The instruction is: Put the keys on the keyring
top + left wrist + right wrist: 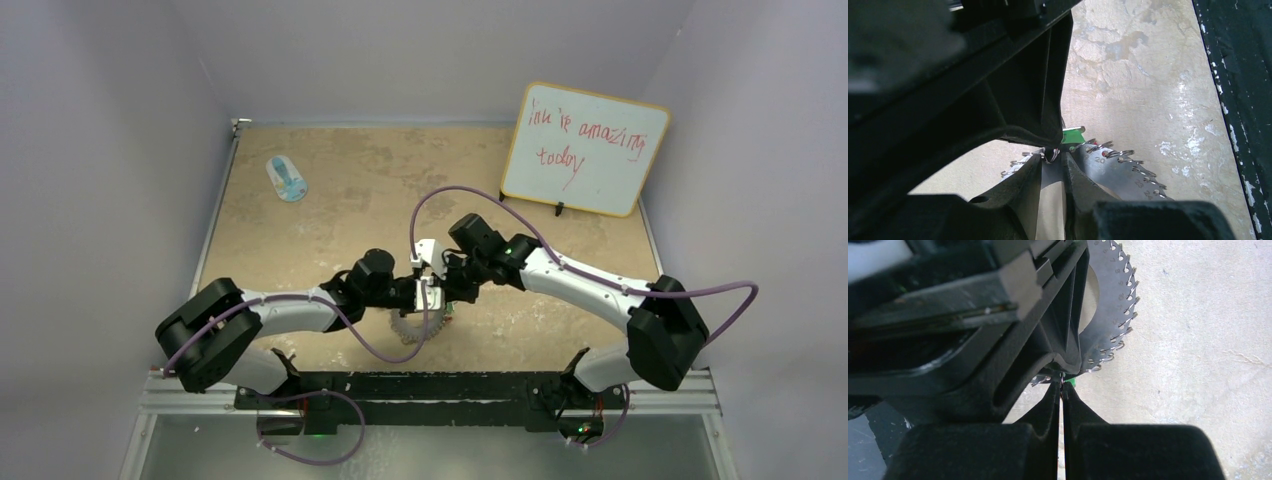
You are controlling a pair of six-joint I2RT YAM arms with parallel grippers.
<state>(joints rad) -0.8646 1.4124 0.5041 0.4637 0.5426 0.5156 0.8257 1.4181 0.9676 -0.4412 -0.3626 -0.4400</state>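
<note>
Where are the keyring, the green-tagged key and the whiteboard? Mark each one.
keyring (1110, 310): right wrist view, flat silver face.
green-tagged key (1073, 135): left wrist view, its green tag.
whiteboard (585, 150): top external view, white writing surface.

A white board with a yellow wooden frame and red writing (585, 148) stands on the sandy brown table top (350, 230). A small blue-and-white oval thing (287, 179) lies well to the left of the board.

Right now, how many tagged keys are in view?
1: only a small key's green oblong plastic tag shows, at the rim of the large flat silver metal keyring, beside its wire loops. Other keys may be hidden.
</note>
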